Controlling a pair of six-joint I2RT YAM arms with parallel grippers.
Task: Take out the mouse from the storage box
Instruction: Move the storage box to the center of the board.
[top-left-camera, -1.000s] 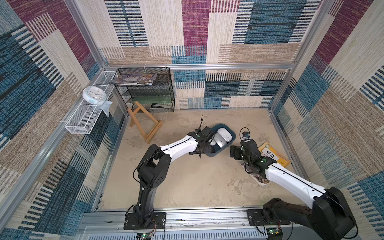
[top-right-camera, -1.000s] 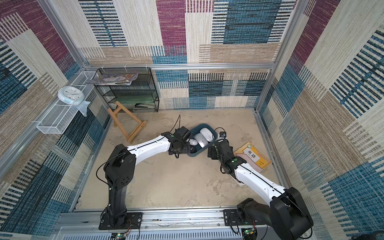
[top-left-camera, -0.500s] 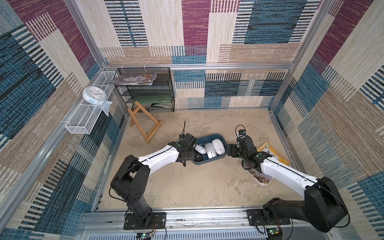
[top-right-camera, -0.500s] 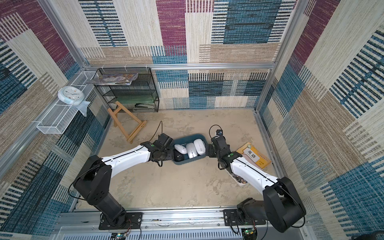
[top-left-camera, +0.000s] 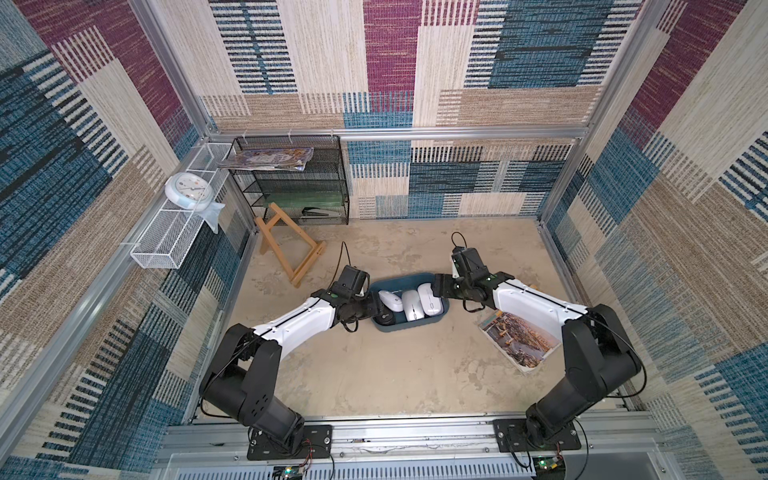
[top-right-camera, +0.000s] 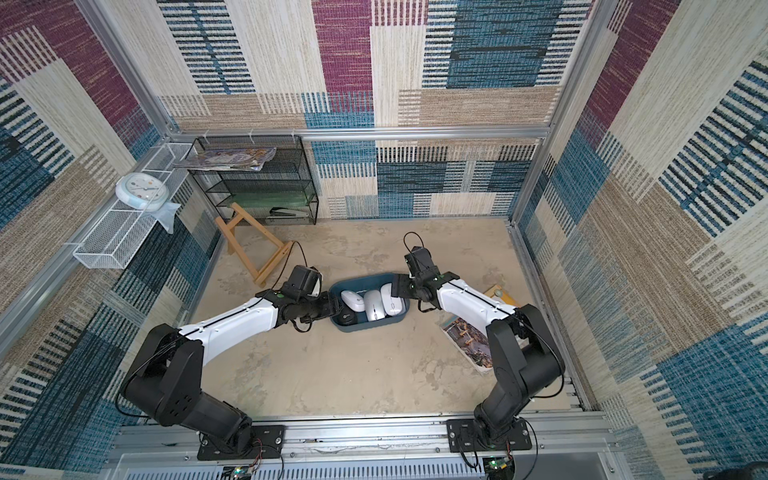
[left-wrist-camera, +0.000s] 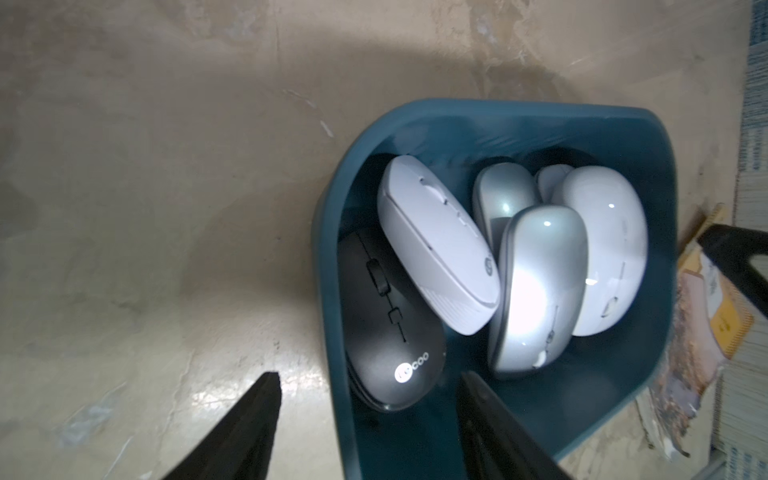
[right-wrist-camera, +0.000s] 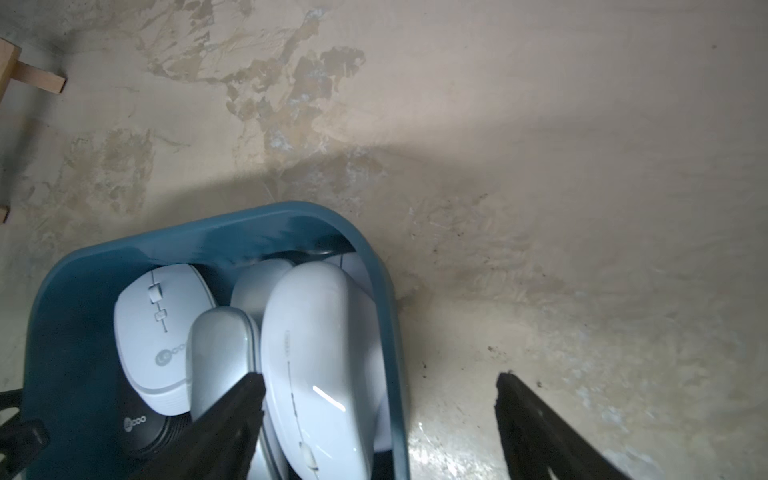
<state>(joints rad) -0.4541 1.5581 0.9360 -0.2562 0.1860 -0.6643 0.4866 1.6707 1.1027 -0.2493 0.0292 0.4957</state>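
In both top views: sitting on the bench (top-left-camera: 374, 374), the storage box (top-left-camera: 409, 328), crammed with mice (top-left-camera: 411, 305), flanked by left tool (top-left-camera: 375, 309) and right tool (top-left-camera: 436, 289) at opposite ends, probably to brace and pick. From left wrist: spread, straddling the end wall beside the black mouse (left-wrist-camera: 386, 332), pinching nothing. From right wrist: spread too, bracketing wall and glossy white mouse (right-wrist-camera: 320, 365), likeliest pick.

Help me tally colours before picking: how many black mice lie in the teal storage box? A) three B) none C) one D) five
C: in the left wrist view only one black mouse lies in the storage box; its neighbours, like the white mouse, are pale.
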